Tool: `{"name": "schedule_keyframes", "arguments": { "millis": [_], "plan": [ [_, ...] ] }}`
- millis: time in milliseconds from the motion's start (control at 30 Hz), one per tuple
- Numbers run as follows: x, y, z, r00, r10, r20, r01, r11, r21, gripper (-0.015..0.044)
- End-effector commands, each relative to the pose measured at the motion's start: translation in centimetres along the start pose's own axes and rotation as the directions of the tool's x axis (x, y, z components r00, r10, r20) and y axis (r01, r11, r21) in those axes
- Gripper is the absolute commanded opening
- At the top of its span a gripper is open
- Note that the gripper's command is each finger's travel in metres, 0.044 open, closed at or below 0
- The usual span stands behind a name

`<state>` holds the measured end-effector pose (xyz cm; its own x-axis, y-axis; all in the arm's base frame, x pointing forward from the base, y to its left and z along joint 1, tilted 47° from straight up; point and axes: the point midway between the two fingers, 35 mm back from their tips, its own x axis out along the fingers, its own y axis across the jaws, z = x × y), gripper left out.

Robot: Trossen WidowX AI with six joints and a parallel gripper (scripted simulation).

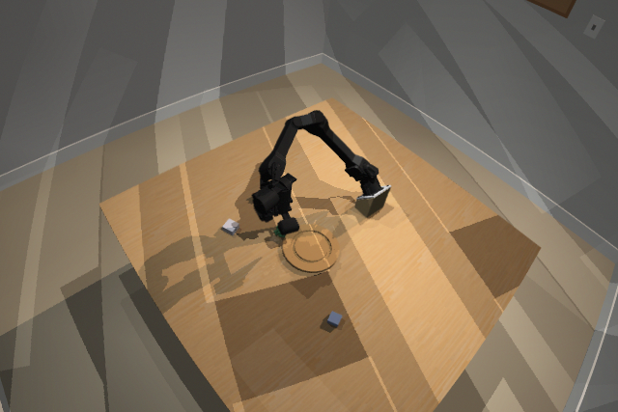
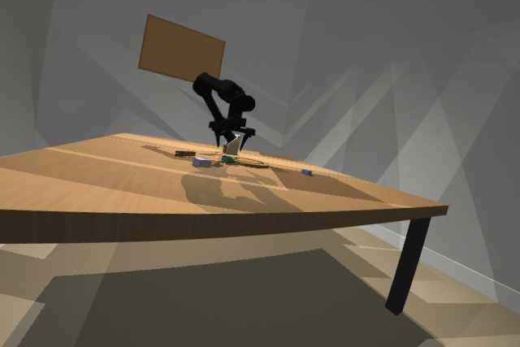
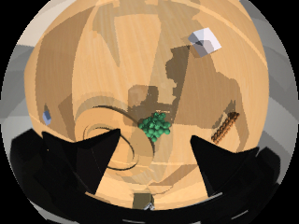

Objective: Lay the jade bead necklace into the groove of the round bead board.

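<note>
The jade bead necklace (image 1: pixel 278 232) (image 2: pixel 227 159) (image 3: pixel 155 127) lies bunched in a green heap on the table, at the edge of the round bead board. In the top view it is mostly hidden by the arm. The round wooden bead board (image 1: pixel 312 266) (image 2: pixel 262 164) (image 3: pixel 100 117) lies flat with its ring groove showing; no beads are seen in the groove. My gripper (image 2: pixel 229 148) (image 3: pixel 157 136) is open and empty, pointing down above the necklace. In the wrist view the heap shows between the two fingertips, and the left finger covers part of the board.
A white block (image 1: pixel 230 226) (image 2: pixel 201 162) (image 3: pixel 206 42) stands a little way from the necklace. A brown beaded strip (image 2: pixel 184 153) (image 3: pixel 225 127) lies on the necklace's other side from the board. A small blue block (image 1: pixel 334 318) (image 2: pixel 306 172) (image 3: pixel 47 117) stands beyond the board.
</note>
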<state>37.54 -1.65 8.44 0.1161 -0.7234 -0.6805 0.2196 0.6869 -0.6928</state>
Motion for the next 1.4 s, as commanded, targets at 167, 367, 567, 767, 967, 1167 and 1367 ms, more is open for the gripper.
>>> {"name": "schedule_keyframes", "arguments": {
  "millis": [167, 367, 567, 767, 967, 1167, 1367],
  "plan": [
    [-0.08, -0.07, 0.05, 1.0, -0.001, 0.002, 0.001, 1.0, 0.006, 0.044],
    [-0.08, -0.07, 0.05, 1.0, -0.001, 0.002, 0.001, 1.0, 0.006, 0.044],
    [-0.08, -0.07, 0.05, 1.0, -0.001, 0.002, 0.001, 1.0, 0.006, 0.044],
    [-0.08, -0.07, 0.05, 1.0, -0.001, 0.002, 0.001, 1.0, 0.006, 0.044],
    [-0.08, -0.09, 0.04, 1.0, -0.001, 0.002, 0.001, 1.0, 0.021, 0.0414],
    [-0.2, -0.69, -0.61, 1.0, -0.001, 0.001, 0.0, 0.866, 0.501, 0.0256],
    [-0.26, -0.96, -0.92, 1.0, -0.001, 0.001, 0.0, 0.727, 0.686, 0.025]
  ]
}}
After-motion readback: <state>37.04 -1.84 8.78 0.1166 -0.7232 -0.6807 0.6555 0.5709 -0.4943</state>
